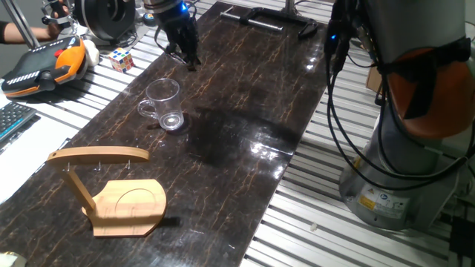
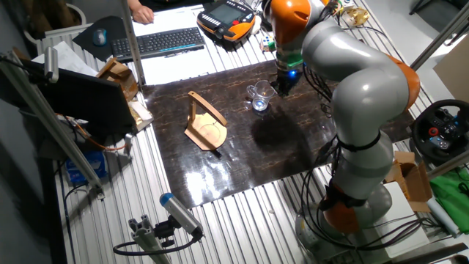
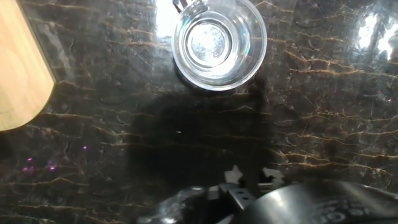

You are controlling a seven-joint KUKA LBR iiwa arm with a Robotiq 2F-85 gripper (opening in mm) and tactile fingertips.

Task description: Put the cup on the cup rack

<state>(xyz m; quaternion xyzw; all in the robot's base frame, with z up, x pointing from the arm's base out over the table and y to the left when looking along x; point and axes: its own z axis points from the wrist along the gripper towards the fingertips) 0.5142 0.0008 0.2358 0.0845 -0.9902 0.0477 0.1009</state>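
The cup (image 1: 165,104) is a clear glass mug standing upright on the dark marble tabletop, handle to its left. In the hand view the cup (image 3: 219,42) shows from above, empty. The cup rack (image 1: 111,185) stands nearer the front: a wooden base, a slanted post and a curved top bar with hooks. Its base edge (image 3: 18,68) shows at the left of the hand view. My gripper (image 1: 187,59) hangs above the table behind the cup, apart from it, jaws open and empty. In the other fixed view the gripper (image 2: 282,84) is just right of the cup (image 2: 260,95).
A Rubik's cube (image 1: 122,58) and an orange-black pendant (image 1: 44,67) lie left of the dark tabletop (image 1: 245,111). A keyboard (image 2: 157,42) lies at the left edge. My arm's base (image 1: 401,148) stands to the right. A black metal frame (image 1: 271,18) lies at the far end.
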